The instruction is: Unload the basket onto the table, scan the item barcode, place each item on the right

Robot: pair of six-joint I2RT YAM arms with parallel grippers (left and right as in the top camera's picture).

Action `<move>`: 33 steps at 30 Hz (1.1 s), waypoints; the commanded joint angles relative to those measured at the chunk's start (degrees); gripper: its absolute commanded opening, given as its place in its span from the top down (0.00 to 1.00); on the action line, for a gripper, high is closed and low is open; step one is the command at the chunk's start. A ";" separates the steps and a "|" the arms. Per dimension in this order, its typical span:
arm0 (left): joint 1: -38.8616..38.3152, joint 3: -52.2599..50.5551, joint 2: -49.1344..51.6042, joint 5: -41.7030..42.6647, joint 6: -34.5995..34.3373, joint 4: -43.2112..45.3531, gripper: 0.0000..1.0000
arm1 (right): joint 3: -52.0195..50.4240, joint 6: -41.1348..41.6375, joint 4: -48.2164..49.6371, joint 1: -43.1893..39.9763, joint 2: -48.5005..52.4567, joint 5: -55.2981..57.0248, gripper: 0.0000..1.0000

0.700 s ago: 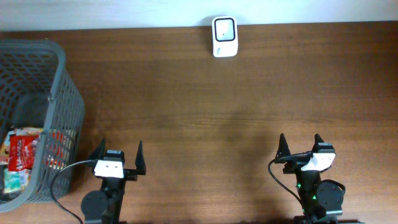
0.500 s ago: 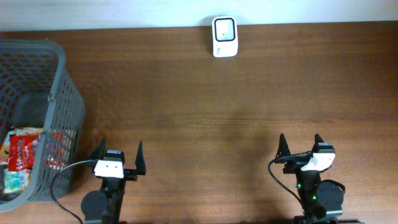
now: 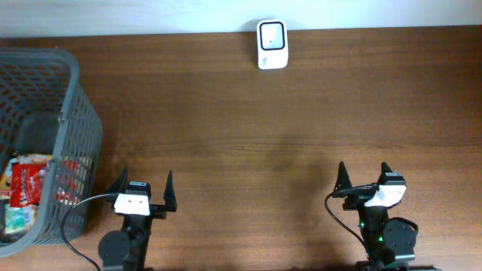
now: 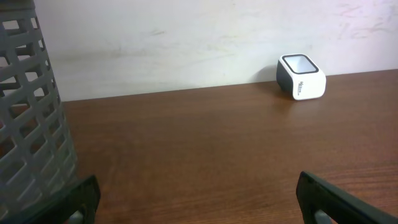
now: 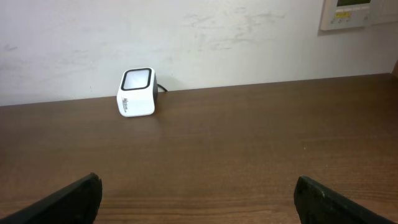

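Table (image 3: 248, 135): we see brown wood filling most of the overhead view. Its near edge is cut off behind the arm bases.
Wall (image 4: 186, 37): pale and scuffed, it rises at the far edge of the table. The overhead view shows only a thin strip of it.
Basket (image 3: 75, 98): grey mesh, standing at the far left. Its left side runs out of the overhead frame, and the left wrist view catches only one wall of it.
Left gripper (image 3: 146, 175): at the near edge just right of the basket, with its jaws spread wide over bare wood and nothing between them. In its own camera we see only the tips of the fingers (image 4: 74, 199) at the bottom corners.
Right gripper (image 3: 364, 167): near right, with its jaws also wide apart and empty. The fingers (image 5: 336, 202) are cropped at the frame's bottom edge.
Red packet (image 3: 26, 184): the item lies in the basket's near end, partly screened by mesh. We cannot find its barcode.
Other contents: there is a greenish packet (image 3: 13, 218) at the near left and a dark shape (image 3: 38, 132) farther back. We cannot identify either.
Scanner (image 3: 271, 44): a white box with a dark window, at the far edge against the wall and well apart from both grippers. Its side lettering is too small to read.
Wall panel (image 5: 357, 12): top right in the right wrist view, cut off by the frame.
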 commanded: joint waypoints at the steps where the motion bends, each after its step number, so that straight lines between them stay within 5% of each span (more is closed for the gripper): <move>1: 0.28 -0.44 -0.33 -0.61 0.92 -0.02 0.01 | -0.48 0.26 -0.20 0.33 -0.17 0.52 0.02; 27: 0.28 -0.44 -0.33 -0.61 0.92 -0.02 0.01 | -0.48 0.26 -0.17 0.33 -0.17 0.52 0.02; 31: 0.28 -0.44 -0.33 -6.62 1.14 0.17 0.01 | -0.48 0.26 -0.17 0.33 -0.17 0.52 0.02; 33: 0.24 -0.42 -0.33 -2.19 1.11 1.68 0.01 | -0.48 0.26 -0.20 0.33 -0.17 0.52 0.02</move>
